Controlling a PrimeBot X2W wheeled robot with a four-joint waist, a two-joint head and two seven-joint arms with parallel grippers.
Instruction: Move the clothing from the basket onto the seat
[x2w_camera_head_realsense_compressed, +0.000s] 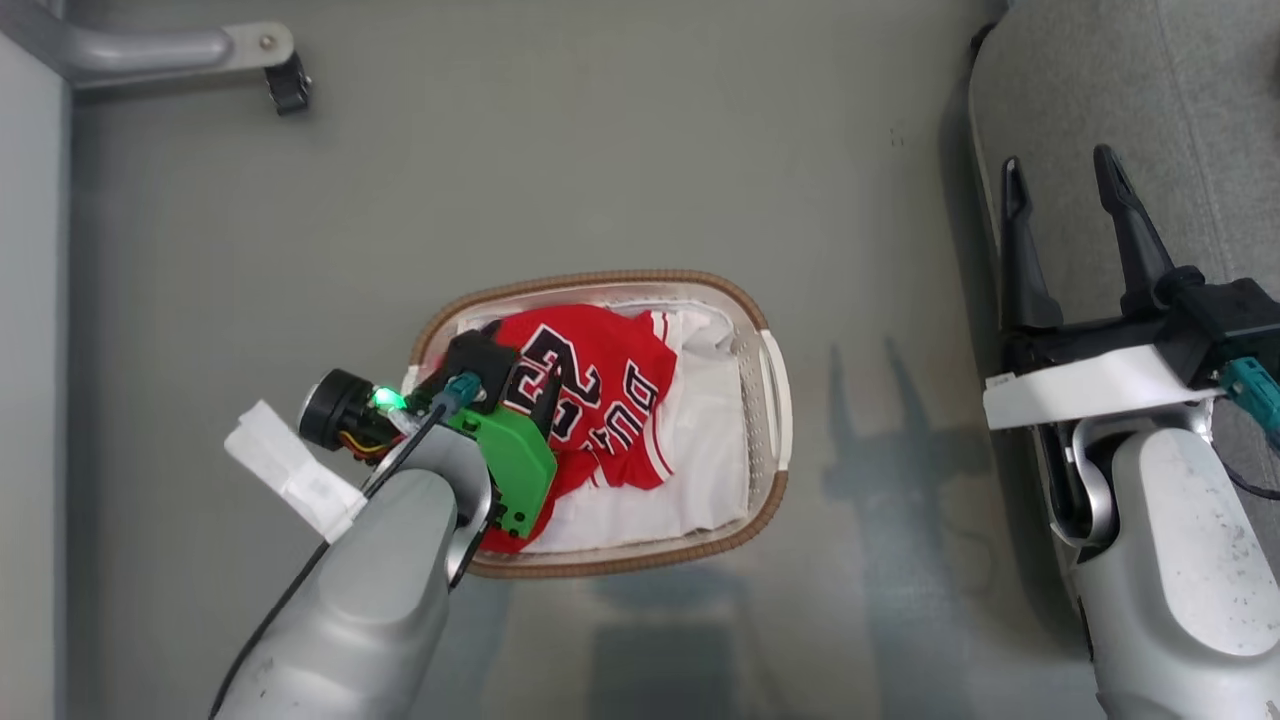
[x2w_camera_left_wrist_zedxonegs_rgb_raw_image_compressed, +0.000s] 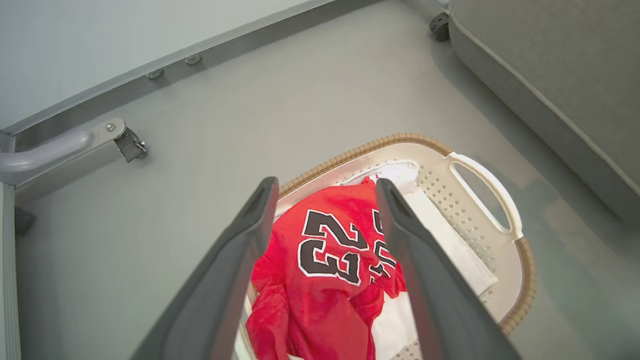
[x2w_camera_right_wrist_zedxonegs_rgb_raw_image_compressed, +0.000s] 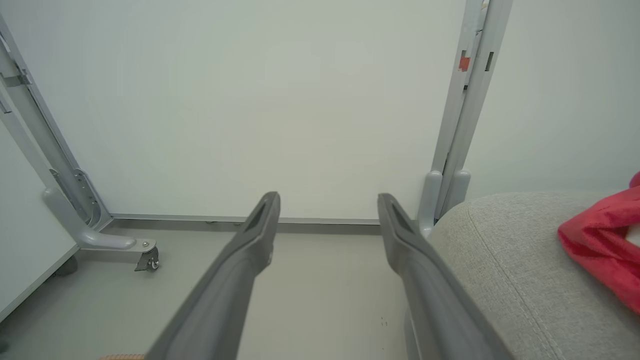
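Now the left gripper (x2w_camera_left_wrist_zedxonegs_rgb_raw_image_compressed: 326, 182) is hanging over one end of the basket (x2w_camera_left_wrist_zedxonegs_rgb_raw_image_compressed: 525, 270) with its two dark fingers spread wide, gripping nothing. Between and below those fingers a red jersey (x2w_camera_left_wrist_zedxonegs_rgb_raw_image_compressed: 325, 280) is lying crumpled in the basket, showing a black, white-edged "23". Whether the fingertips are touching it cannot be told. In the head view more black lettering is showing beside the number, but folds are breaking it up and it cannot be read whole. A white cloth (x2w_camera_head_realsense_compressed: 700, 470) is lying under the jersey. The right gripper (x2w_camera_head_realsense_compressed: 1058, 160) is hovering equally wide and empty over the edge of the grey seat (x2w_camera_head_realsense_compressed: 1150, 100), well apart from the basket. A second red garment (x2w_camera_right_wrist_zedxonegs_rgb_raw_image_compressed: 600, 245) is resting on that seat.
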